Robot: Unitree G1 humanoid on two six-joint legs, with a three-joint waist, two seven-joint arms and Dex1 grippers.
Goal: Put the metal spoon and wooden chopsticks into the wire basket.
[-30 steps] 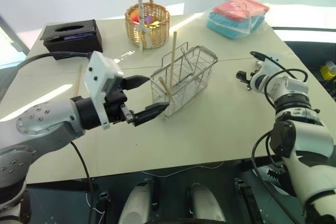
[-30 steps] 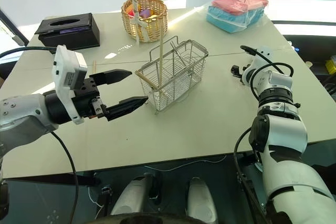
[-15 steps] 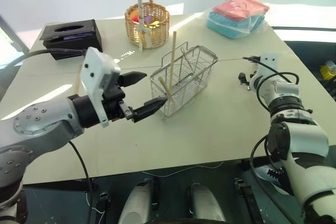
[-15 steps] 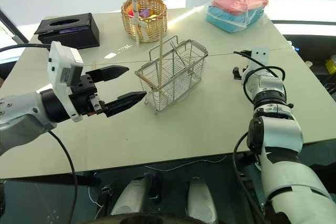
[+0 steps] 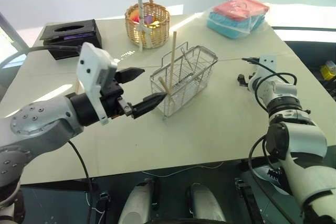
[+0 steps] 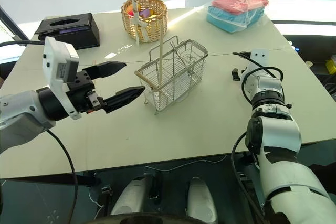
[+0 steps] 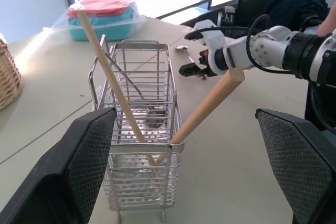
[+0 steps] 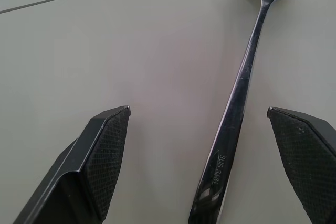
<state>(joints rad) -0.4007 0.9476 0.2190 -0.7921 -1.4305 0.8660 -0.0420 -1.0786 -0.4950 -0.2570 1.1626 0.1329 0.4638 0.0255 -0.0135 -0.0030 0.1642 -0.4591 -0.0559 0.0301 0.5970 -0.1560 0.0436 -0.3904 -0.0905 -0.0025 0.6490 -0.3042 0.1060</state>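
Chopsticks [image 7: 122,98] already stand in the wire basket [image 5: 185,80]; the spoon [image 8: 241,82] lies on the desk [image 6: 199,119], between the right fingers [image 8: 107,150], open. Next: lower and close. Left fingers [image 5: 142,106] open, empty.

Silver wire basket [image 5: 184,80] holds light-tan chopsticks [image 7: 113,82]. Shiny silver spoon [image 8: 247,82] lies on the pale beige counter [image 5: 220,124]. Black tissue box [image 5: 71,35], tan wicker basket [image 5: 147,24], pink and turquoise cloths [image 5: 236,15].

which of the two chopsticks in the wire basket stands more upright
The longer-showing chopstick, rising high above the wire basket rim. The other chopstick leans steeply over the end near the left claw.
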